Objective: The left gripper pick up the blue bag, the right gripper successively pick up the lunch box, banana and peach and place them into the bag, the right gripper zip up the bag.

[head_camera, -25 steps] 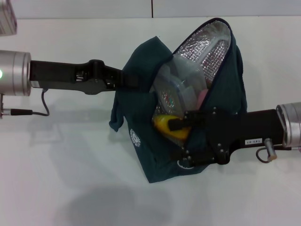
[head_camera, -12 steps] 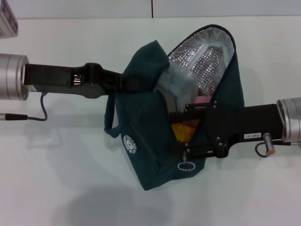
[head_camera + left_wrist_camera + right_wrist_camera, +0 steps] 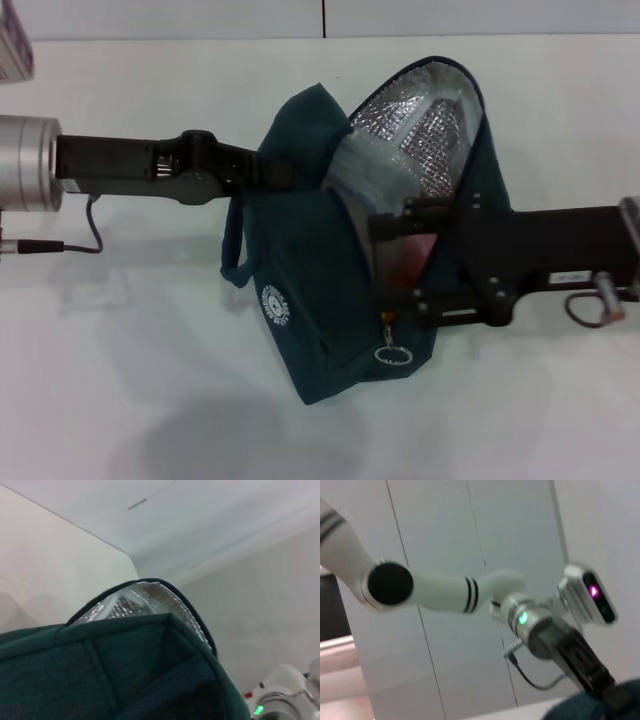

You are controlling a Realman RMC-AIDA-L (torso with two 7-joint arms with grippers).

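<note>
We saw the blue bag (image 3: 310, 290), dark teal with a silver foil lining, hanging between both grippers above the white table (image 3: 120, 400), mouth gaping. Inside, beside the right gripper (image 3: 385, 265), sat the clear lunch box (image 3: 365, 170) and a glimpse of the pink peach (image 3: 418, 248). The left gripper (image 3: 275, 172) pinched the bag's top edge. The right gripper's fingers were spread at the opening. The left wrist view showed fabric and foil. A ring zip pull (image 3: 391, 354) dangled below.
</note>
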